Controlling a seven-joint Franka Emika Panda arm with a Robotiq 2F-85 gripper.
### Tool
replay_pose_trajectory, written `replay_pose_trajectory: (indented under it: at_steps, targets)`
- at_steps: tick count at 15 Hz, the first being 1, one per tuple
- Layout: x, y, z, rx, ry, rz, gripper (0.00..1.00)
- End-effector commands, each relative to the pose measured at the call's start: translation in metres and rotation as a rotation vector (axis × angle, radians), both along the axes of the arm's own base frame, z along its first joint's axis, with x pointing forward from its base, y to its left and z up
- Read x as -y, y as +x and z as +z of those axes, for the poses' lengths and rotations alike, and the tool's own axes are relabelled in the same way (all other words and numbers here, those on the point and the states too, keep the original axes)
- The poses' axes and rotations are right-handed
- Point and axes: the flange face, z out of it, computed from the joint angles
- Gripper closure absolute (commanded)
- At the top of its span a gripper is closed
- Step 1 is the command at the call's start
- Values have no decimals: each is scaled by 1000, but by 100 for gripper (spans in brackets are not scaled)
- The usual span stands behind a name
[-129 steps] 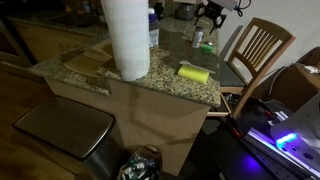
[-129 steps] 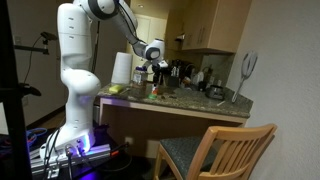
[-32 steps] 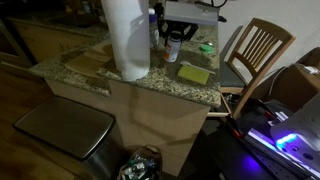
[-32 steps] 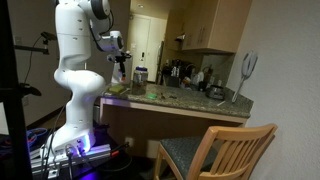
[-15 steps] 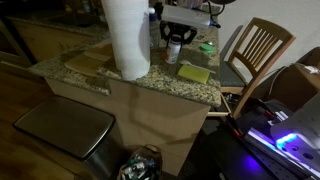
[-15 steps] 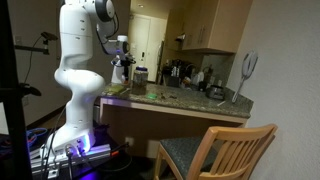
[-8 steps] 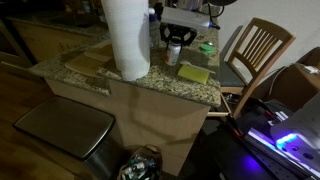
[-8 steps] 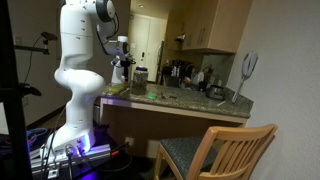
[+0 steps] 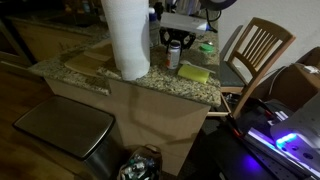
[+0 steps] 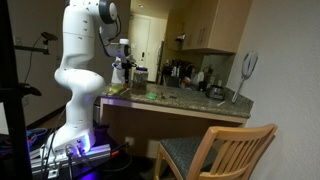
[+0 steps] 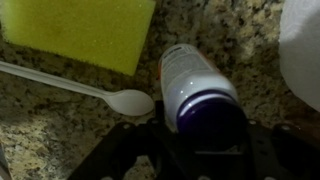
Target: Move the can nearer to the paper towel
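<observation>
The can (image 11: 190, 75), pale silvery with a dark top, stands upright on the granite counter (image 9: 130, 85) between my gripper's (image 11: 203, 140) two dark fingers, which are opening at its sides. In an exterior view the can (image 9: 174, 57) sits just to the right of the tall white paper towel (image 9: 127, 38), with the gripper (image 9: 174, 44) coming down over it from above. In the wrist view the paper towel (image 11: 303, 50) fills the right edge, a short gap from the can. In the other exterior view my gripper (image 10: 124, 68) hangs at the counter's left end, and the can is too small to make out there.
A yellow sponge block (image 9: 195, 73) lies just in front of the can, and a white plastic spoon (image 11: 80, 88) lies between them. A small green object (image 9: 207, 47) sits farther back. A wooden chair (image 9: 255, 50) stands beside the counter, and kitchen items crowd its far end (image 10: 195, 80).
The gripper with the can has come down a little towards the counter beside the paper towel over the last second. Nothing else has moved.
</observation>
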Motion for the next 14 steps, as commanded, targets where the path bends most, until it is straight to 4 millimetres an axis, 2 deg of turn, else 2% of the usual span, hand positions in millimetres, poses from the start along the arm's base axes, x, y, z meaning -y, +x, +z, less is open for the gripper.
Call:
replay_pose_trajectory:
  at_steps: [1, 3, 4, 10, 12, 13, 14]
  targets:
    - [-2, -2, 6, 17, 14, 2, 11]
    - [-3, -7, 16, 35, 15, 4, 1]
    - [-2, -10, 25, 46, 17, 6, 0]
    - [12, -53, 99, 138, 3, -1, 0]
    - [15, -70, 115, 172, 89, 36, 0]
    - [4, -49, 111, 152, 50, 11, 0]
    - [6, -58, 119, 159, 67, 19, 0]
